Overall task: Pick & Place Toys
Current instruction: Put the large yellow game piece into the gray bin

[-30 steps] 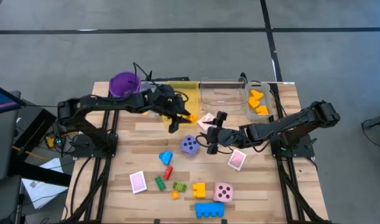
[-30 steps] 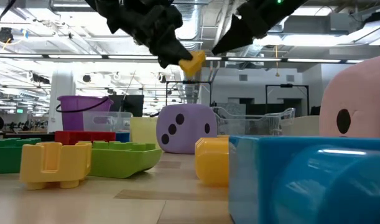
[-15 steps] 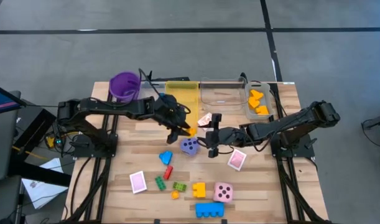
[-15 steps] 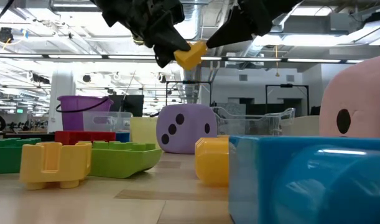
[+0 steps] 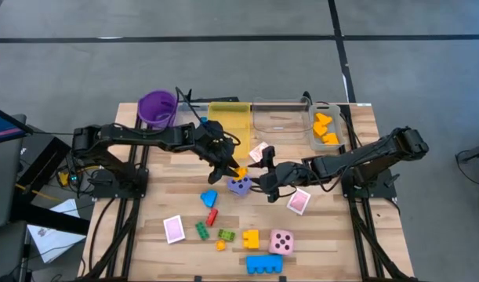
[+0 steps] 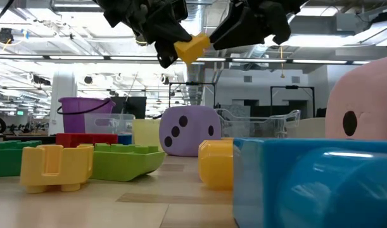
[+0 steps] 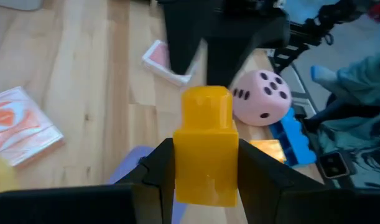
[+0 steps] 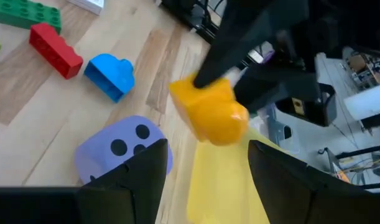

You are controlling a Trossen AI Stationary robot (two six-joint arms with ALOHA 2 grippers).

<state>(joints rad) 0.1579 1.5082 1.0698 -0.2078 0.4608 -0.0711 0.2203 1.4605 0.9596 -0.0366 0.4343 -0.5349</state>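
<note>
Wooden slat table | left fingers clamp blocky yellow plastic brick | right fingers apart, empty

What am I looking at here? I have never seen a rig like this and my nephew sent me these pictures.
Two dark robot arms work at a wooden table. One picture looks straight down, one looks level across the tabletop, and two come from cameras on the arms' wrists. The left hand holds a yellow brick in the air above the purple die. The right hand faces it with its fingers apart, holding nothing. Loose on the table lie coloured bricks, a pink die and pink-backed cards. At the far edge stand a purple cup, a yellow bin and clear bins.
</note>
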